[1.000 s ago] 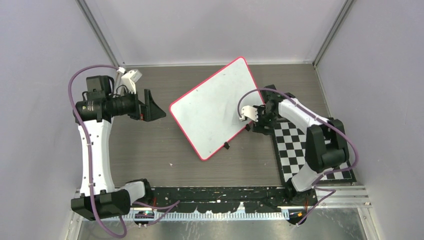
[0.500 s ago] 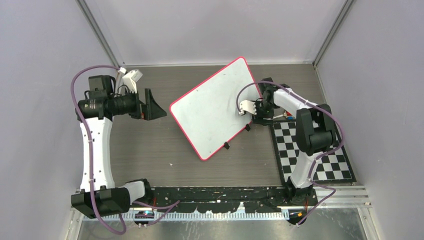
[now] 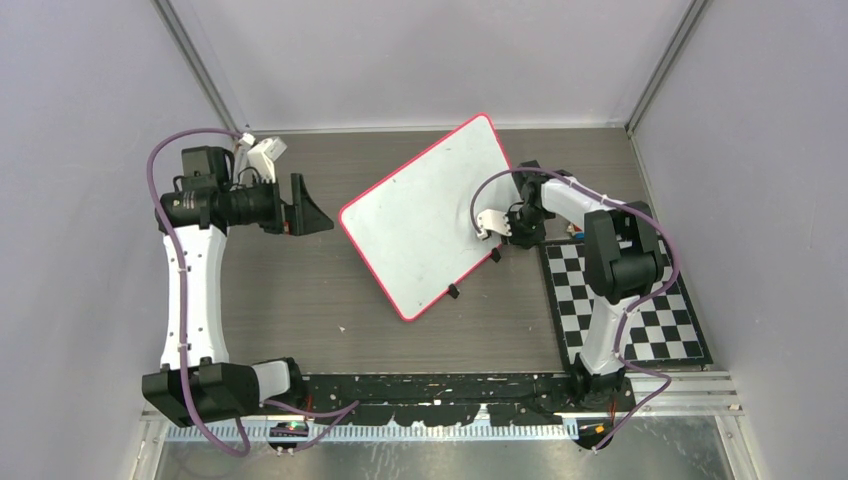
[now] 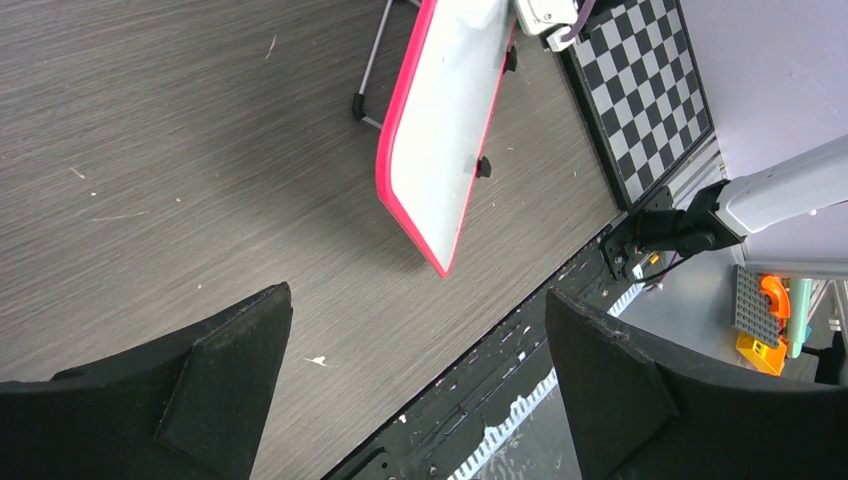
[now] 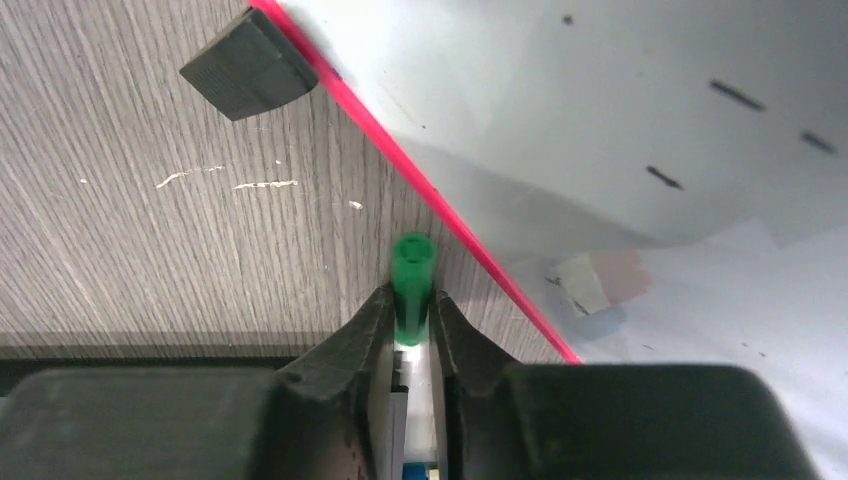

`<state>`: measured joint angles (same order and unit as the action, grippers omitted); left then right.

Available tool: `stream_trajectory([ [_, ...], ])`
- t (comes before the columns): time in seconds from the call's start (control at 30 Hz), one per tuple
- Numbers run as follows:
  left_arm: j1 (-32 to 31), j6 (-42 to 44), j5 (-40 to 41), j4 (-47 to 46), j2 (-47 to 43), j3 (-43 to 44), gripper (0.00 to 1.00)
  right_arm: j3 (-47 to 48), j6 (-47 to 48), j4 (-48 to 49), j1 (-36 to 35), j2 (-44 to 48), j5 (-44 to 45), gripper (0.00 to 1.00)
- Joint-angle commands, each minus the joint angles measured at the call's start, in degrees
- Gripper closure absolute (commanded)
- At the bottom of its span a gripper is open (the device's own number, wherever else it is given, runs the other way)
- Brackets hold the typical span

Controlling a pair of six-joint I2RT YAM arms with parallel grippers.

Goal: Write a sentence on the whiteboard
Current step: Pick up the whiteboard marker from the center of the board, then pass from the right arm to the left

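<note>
The whiteboard (image 3: 425,215), white with a pink-red rim, lies slanted mid-table; its face (image 5: 620,120) shows only small dark marks, and the sentence is out of view. My right gripper (image 3: 513,232) is just off the board's right edge, pointing down at the table. In the right wrist view its jaws (image 5: 412,300) are shut on a green-capped marker (image 5: 412,265), whose cap sticks out past the fingertips, close beside the red rim. My left gripper (image 3: 315,210) hangs left of the board, wide open and holding nothing (image 4: 418,300).
A black-and-white checkerboard mat (image 3: 630,300) lies at the right, under the right arm. Small black clips (image 3: 453,291) sit along the board's near-right edge, one close to the marker (image 5: 250,62). A thin stand leg (image 4: 365,80) shows under the board. Walls enclose three sides.
The right arm folded in and moved its wrist a little toward the board's right edge. Its jaws went from open to shut on the green marker. The left arm barely shifted.
</note>
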<state>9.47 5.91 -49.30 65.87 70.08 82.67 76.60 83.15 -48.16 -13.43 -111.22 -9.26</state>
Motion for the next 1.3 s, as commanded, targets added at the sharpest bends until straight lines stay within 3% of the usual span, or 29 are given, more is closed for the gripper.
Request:
stream_trajectory([
  [0.0,-0.19,-0.9,-1.16,-2.01,0.69,1.44,0.0,-1.81,3.33,1.6,0.15,0.42,-0.5,0.84],
  [0.1,-0.24,-0.9,-1.32,-2.04,0.93,1.56,0.0,-1.1,3.29,1.66,0.31,1.74,-0.42,0.99],
  [0.47,-0.56,-1.31,-1.44,-2.96,0.8,2.44,0.0,5.56,3.81,1.35,0.91,7.01,0.84,1.0],
  [0.63,-0.72,-1.52,-0.98,-3.12,0.6,3.2,0.0,11.42,1.33,-4.09,1.35,8.01,-1.65,1.0],
  [0.83,-0.76,-1.79,-1.16,-3.03,0.79,4.92,0.0,11.03,0.02,-7.15,1.56,12.6,-1.82,1.0],
  [1.07,-2.09,-1.88,0.69,-1.23,3.93,10.08,0.0,18.73,-17.66,-12.6,1.87,17.16,-10.8,1.0],
  [1.27,-6.63,-3.6,-0.53,-4.98,4.08,10.84,0.0,29.34,-43.76,-17.0,1.49,18.0,-24.16,1.0],
])
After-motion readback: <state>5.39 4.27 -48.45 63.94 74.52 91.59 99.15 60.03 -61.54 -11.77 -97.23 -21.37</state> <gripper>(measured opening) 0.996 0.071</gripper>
